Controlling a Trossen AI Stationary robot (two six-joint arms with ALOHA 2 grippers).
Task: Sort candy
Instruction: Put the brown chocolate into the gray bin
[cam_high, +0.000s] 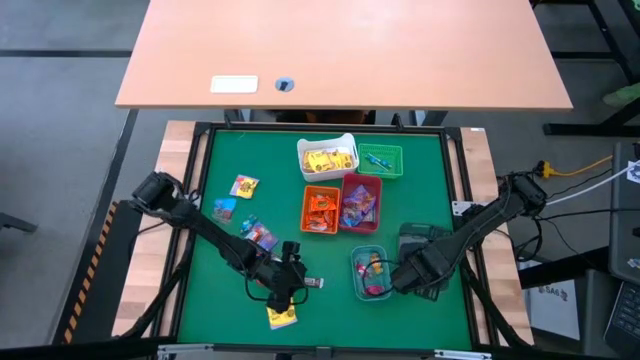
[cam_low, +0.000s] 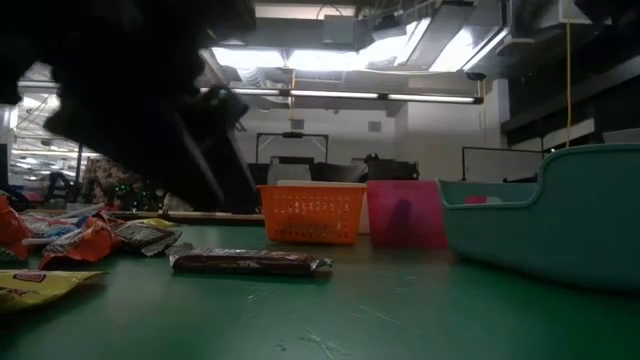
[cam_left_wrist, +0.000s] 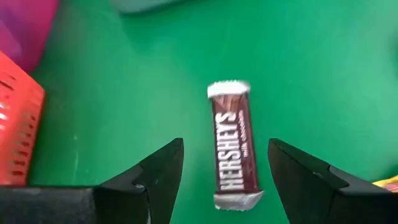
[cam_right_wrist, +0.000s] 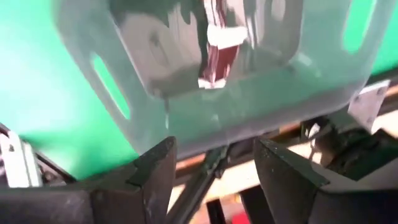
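The left arm reaches in from the left edge of the green mat and stretches low toward the near edge, its wrist bent down. The left gripper hangs just above the mat with its two fingers spread wide, holding nothing. Between them, flat on the mat, lies a dark brown chocolate bar, untouched by either finger. A yellow candy lies just beside that gripper, closer to the near edge.

The right arm comes in from the right edge, angled down toward the near right part of the mat. The right gripper sits beside the clear bin, its fingers also spread apart and empty. From its own wrist view a clear bin wall fills the space ahead, with a red and white wrapper showing through it.

More loose candy is scattered on the left half of the mat. In the middle stand an orange bin and a red bin side by side, both holding sweets. Behind them, toward the far edge, are a white bin with yellow candy and a green bin. The clear bin near the right gripper holds a few pieces too.
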